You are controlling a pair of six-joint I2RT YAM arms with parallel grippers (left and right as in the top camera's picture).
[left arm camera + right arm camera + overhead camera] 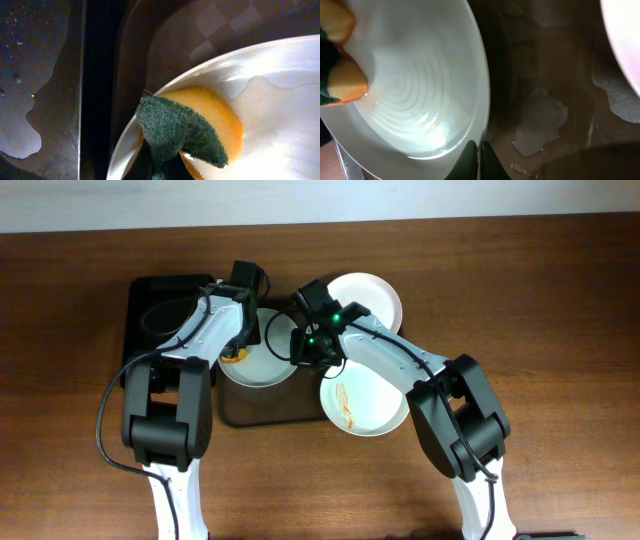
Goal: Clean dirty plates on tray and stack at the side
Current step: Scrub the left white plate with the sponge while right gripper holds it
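left gripper (pixel 240 340) clenched on sponge (pixel 200 125), yellow with a green pad, pressed on the left rim of the plate (pixel 265 360). the fingers hardly show in the wrist view, so the clench is judged from the folded pad. right gripper (pixel 479 160) has its fingers nearly together at the plate's right rim; looks like it is pinching it to steady it.

plate sits on the tray (pixel 270 408), mid-table, a bit toward the left edge. its inside looks wet and white, no smear seen except around the sponge.

smeared plate (pixel 365 405) is at the tray's right side toward the front edge, orange streaks on it, untouched. cannot tell if it is on the tray or off. back plate (pixel 370 295), toward the back edge, looks clean. black tray (pixel 150 300) is just left of the tray.

progress: about halfway at best. one plate is mid-scrub, one is dirty, and nothing is stacked yet.
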